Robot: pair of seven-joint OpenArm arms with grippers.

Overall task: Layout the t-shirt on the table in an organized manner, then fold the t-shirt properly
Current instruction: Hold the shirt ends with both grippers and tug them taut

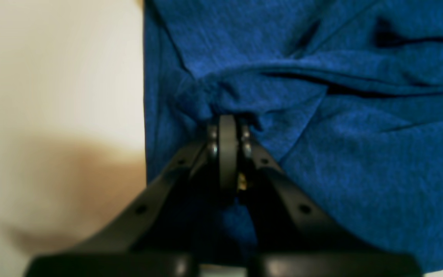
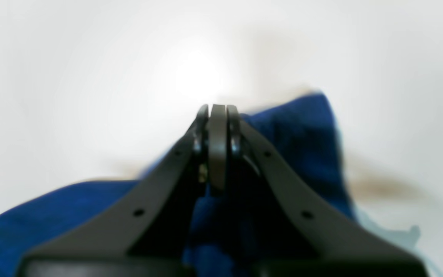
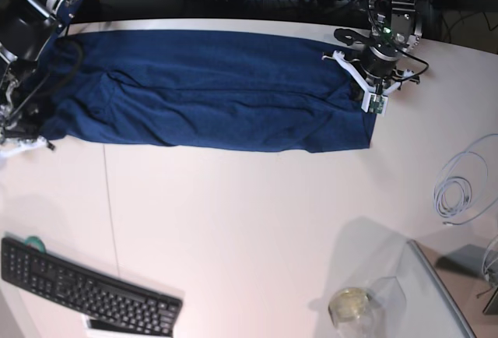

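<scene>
The left gripper has its jaws pressed together on a bunched fold of the shirt; the cloth gathers into creases right at the tips. In the base view this gripper sits at the shirt's right end, near the far right part of the table. In its wrist view bare table shows beside the shirt's straight edge.

The right gripper also has its jaws together, no gap between them. Blue cloth lies beneath and beside the fingers, and some seems to be caught between them lower down, though the blur makes that hard to be sure of. In the base view this arm is at the shirt's left end; its gripper is low at the left edge, mostly hidden by the arm and cables.

The shirt lies stretched in a long band across the far half of the table, from one gripper to the other, with lengthwise wrinkles through its middle and a fairly straight near edge.

Measured from the shirt: a keyboard lies well toward the near left corner, a tray with a round cup-like thing toward the near right, and a coiled cable near the right edge, all well apart from the cloth.
</scene>
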